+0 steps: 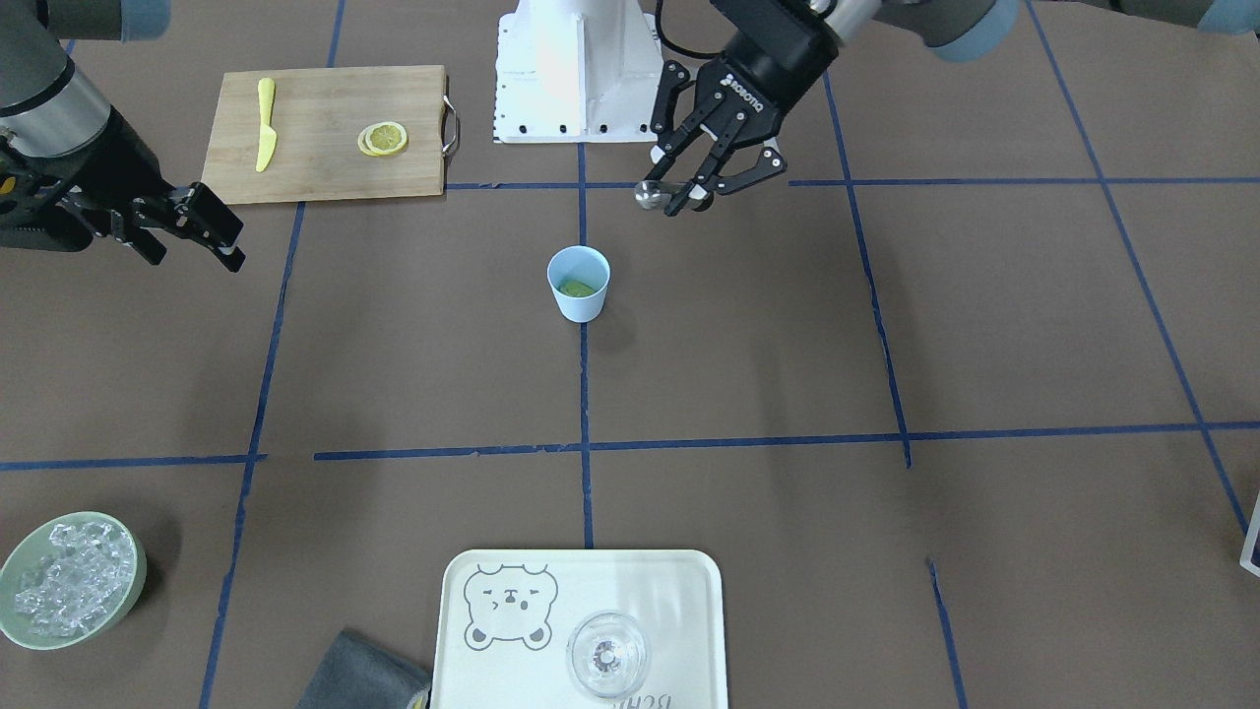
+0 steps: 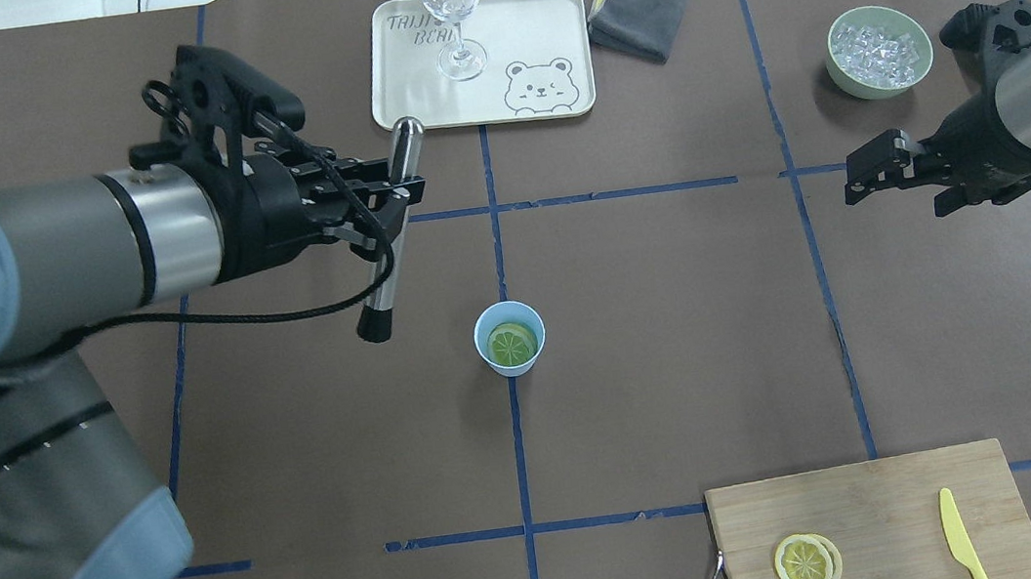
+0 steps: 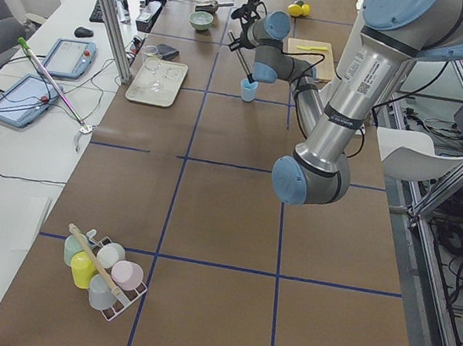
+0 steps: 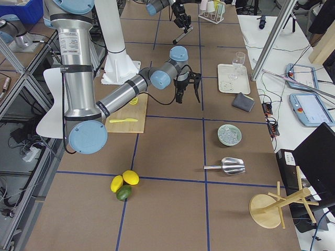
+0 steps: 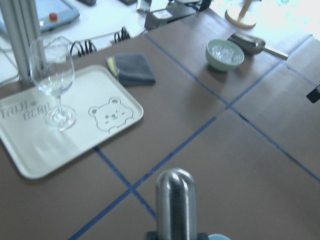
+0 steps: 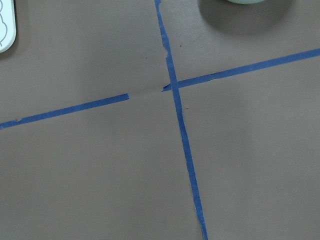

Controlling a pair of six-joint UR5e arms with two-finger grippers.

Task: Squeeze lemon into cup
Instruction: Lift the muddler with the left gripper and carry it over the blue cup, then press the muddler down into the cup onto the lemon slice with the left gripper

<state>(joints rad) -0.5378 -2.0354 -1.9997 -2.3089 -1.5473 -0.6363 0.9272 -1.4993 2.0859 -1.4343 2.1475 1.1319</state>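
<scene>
The cup [image 1: 581, 307] stands upright on the table [image 2: 681, 358], astride a blue tape line, its axis vertical and its mouth up. The lemon [image 2: 512, 344], a round slice, lies inside at the bottom of the cup with its cut face towards the mouth.

The left tool [image 2: 396, 196] pinches a steel muddler [image 2: 382, 286] near its rounded steel end, in the air to the robot's left of the cup and clear of it. The muddler's long axis slants, black end towards the cup and rounded steel end away from it.

The right tool [image 1: 197, 251] hangs with fingers spread and empty, well apart from the cup on the robot's right. A cutting board [image 2: 895, 499] nearer the robot than the cup carries more lemon slices [image 2: 807, 562] and a yellow knife [image 2: 963, 549].
</scene>
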